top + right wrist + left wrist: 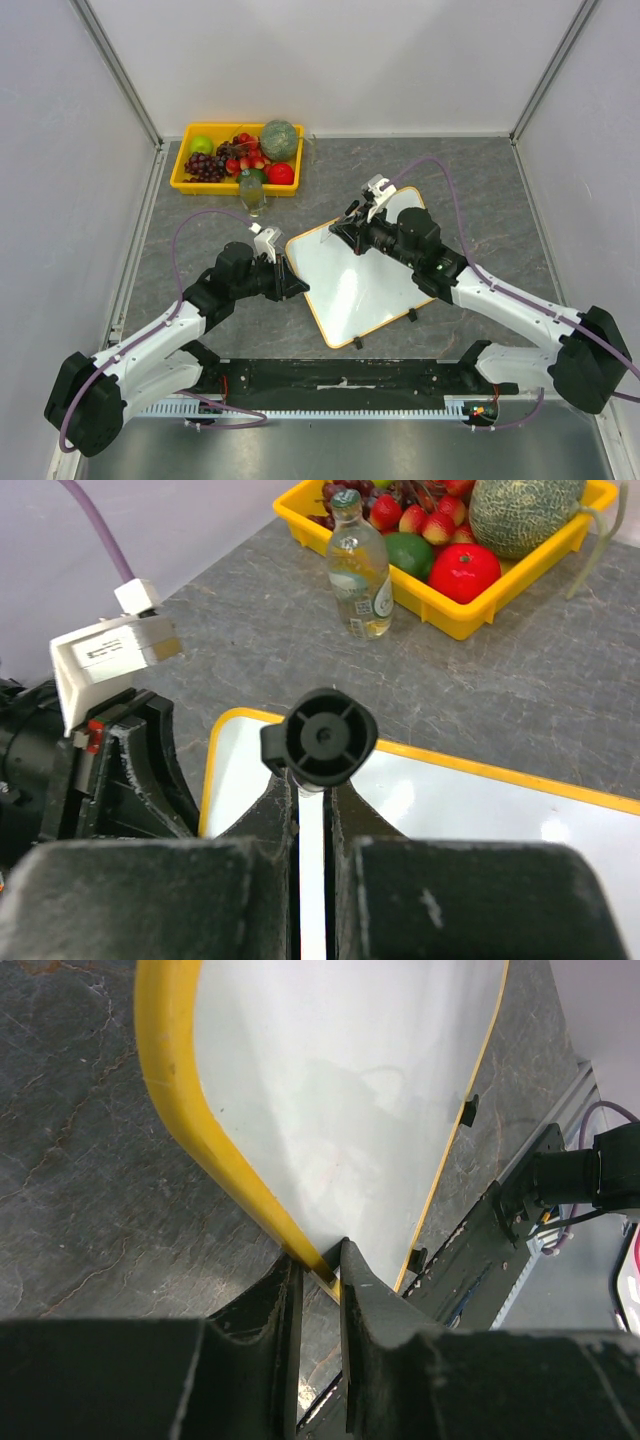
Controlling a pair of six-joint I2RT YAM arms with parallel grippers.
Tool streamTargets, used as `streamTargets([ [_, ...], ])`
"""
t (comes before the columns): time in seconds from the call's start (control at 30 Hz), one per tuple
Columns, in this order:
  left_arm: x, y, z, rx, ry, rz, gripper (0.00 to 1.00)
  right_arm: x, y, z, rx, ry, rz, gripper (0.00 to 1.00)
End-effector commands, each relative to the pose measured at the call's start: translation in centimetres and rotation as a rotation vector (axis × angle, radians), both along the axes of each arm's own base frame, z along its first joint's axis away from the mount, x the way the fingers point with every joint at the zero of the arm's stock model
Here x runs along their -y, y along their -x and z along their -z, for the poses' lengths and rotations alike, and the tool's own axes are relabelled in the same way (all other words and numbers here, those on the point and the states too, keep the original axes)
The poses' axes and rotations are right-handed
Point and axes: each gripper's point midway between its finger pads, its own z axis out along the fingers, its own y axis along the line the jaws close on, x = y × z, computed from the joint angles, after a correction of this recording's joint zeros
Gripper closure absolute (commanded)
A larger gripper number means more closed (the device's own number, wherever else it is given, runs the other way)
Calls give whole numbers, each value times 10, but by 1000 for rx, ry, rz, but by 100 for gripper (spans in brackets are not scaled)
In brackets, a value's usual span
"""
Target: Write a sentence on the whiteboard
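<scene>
A grey, marble-patterned table [480, 180] is enclosed by pale walls on three sides. Near its middle the whiteboard [350, 285] is laid, turned diagonally, its two black clips on the near right edge. A yellow tray [185, 183] filled with fruit [280, 140] is set at the far left. A small clear bottle [251, 192] is stood upright just beside the tray's near rim. A black rail [340, 380] is fixed along the near edge.

marker [320, 738] tip hidden, whiteboard [340, 1080] cropped
</scene>
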Motion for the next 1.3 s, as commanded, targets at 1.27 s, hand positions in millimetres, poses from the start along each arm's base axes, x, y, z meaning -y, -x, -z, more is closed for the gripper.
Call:
streamTargets([
  [1.27, -20, -6, 22, 14, -120, -45, 98, 17, -6, 34, -14, 78, 93, 100],
])
